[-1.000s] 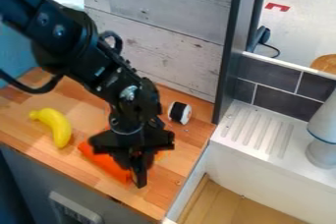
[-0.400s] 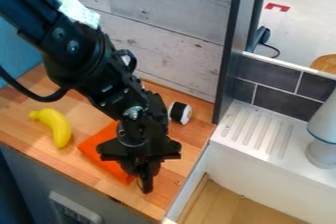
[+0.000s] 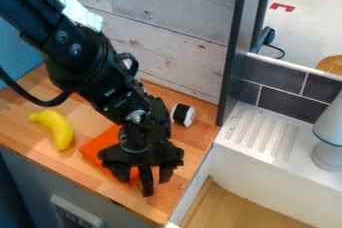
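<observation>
While the yellow banana (image 3: 55, 128) lies clear at left, the orange cloth (image 3: 100, 148) partly beneath the black gripper (image 3: 144, 180) could drag or bunch if the spread, seemingly empty jaws brushed it sideways. Beyond sits a black-and-white roll (image 3: 182, 115) on the wooden counter (image 3: 19, 117), backed by pale planks (image 3: 174, 52), then a white ribbed ledge (image 3: 257, 134) and dark tiles (image 3: 279, 103).

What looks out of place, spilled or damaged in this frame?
Nothing clearly stands out. The curved yellow banana lies on the wooden counter, the flat orange piece is partly hidden behind the black two-finger gripper, and the small black-and-white round object sits near the pale plank wall. No spill or damage shows.
</observation>
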`<state>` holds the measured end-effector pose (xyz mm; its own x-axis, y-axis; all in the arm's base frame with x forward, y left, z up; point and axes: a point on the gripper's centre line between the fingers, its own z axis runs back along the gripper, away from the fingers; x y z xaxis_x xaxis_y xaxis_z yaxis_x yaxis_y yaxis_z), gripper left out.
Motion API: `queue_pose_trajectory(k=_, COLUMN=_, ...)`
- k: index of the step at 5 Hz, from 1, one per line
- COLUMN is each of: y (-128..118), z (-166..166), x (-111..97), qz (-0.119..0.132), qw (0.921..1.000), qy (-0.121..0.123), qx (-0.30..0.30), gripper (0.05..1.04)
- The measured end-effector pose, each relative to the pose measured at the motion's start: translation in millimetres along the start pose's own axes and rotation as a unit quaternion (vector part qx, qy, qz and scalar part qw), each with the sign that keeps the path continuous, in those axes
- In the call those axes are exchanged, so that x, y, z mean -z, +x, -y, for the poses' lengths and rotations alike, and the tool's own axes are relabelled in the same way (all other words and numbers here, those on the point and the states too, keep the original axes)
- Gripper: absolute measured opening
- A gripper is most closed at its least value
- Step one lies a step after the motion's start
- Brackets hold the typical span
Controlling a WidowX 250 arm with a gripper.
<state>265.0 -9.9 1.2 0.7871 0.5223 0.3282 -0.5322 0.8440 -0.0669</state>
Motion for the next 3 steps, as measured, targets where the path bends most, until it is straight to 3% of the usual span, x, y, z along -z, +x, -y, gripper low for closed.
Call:
queue_pose_trajectory(k=2, y=2.2, z=-7.0, x=0.8, qz=-0.018, qw=0.9996, qy=0.002, qx=-0.020, gripper=1.003)
queue_pose_trajectory(k=3, y=17.9, z=-17.7, x=-1.2, qz=-0.033, qw=0.9980, qy=0.000, qx=-0.055, gripper=1.001)
